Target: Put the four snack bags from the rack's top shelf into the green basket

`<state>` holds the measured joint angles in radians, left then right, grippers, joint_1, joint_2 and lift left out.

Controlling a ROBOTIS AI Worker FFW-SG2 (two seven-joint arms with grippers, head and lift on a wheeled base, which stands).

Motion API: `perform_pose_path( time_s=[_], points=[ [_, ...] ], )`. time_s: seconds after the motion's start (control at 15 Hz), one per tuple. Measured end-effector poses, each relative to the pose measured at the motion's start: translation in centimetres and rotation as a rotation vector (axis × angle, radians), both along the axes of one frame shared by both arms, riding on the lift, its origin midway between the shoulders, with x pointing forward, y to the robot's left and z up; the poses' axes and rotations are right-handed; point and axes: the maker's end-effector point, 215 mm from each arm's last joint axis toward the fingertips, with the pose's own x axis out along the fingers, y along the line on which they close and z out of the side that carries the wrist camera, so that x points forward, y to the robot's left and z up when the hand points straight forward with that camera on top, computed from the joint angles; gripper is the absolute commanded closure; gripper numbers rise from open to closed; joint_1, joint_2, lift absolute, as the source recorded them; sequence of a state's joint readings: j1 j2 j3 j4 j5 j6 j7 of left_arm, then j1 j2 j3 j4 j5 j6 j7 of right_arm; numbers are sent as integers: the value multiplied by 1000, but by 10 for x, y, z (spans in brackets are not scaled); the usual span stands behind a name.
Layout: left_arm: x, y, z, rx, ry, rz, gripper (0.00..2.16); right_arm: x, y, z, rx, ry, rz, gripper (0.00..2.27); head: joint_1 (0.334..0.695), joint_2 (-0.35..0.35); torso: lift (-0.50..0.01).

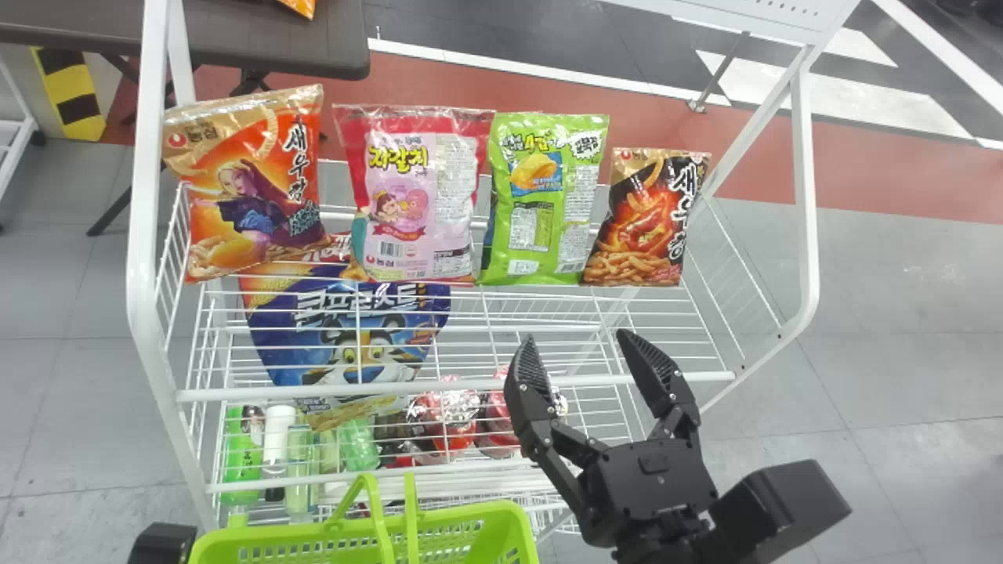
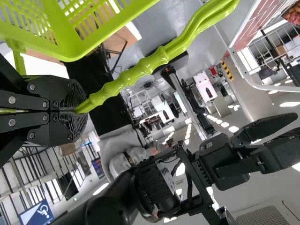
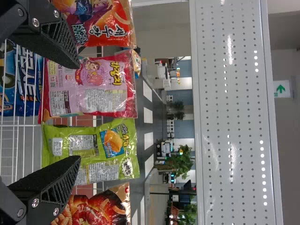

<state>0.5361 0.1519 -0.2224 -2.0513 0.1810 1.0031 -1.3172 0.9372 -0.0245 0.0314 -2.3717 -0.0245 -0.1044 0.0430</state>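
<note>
All four bags on top shelf [image 1: 470,388], print facing out: orange [image 1: 258,180], pink [image 1: 415,188] with barcode, green [image 1: 548,196] with text panels, black [image 1: 646,219] with big white lettering. Right claw [image 1: 576,337] apart, in front of shelf. Left wrist view: left claw [image 2: 80,111] clamped on basket [image 1: 470,523] handle [image 2: 150,63]; wheelchair sign [image 2: 37,213]. Right wrist view: green arrow sign [image 3: 282,89].
</note>
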Motion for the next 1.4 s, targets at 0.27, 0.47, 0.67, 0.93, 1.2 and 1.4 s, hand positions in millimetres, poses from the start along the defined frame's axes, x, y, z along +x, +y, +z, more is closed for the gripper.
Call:
perform_pose_path(
  time_s=[0.27,0.47,0.67,0.93,1.2,1.4],
  points=[
    [0,0,1,-3,0,-1,1585,1,0,-1,-1,-3,1,144,695,-350,0],
    [1,-1,1,-3,-5,-2,1585,2,0,-3,-1,-7,4,144,695,-350,0],
    [3,-2,3,-4,-11,-6,1585,5,1,-9,-1,-10,5,144,695,-350,0],
    [0,-5,-5,29,-21,-23,1585,39,17,-23,-2,-32,29,144,695,-350,0],
    [-3,-7,-8,42,-30,-36,1585,103,81,-42,-6,-1,173,144,695,-350,0],
    [-3,-8,-7,44,-35,-41,1582,151,130,-50,-2,19,286,144,695,-234,0]
  ],
)
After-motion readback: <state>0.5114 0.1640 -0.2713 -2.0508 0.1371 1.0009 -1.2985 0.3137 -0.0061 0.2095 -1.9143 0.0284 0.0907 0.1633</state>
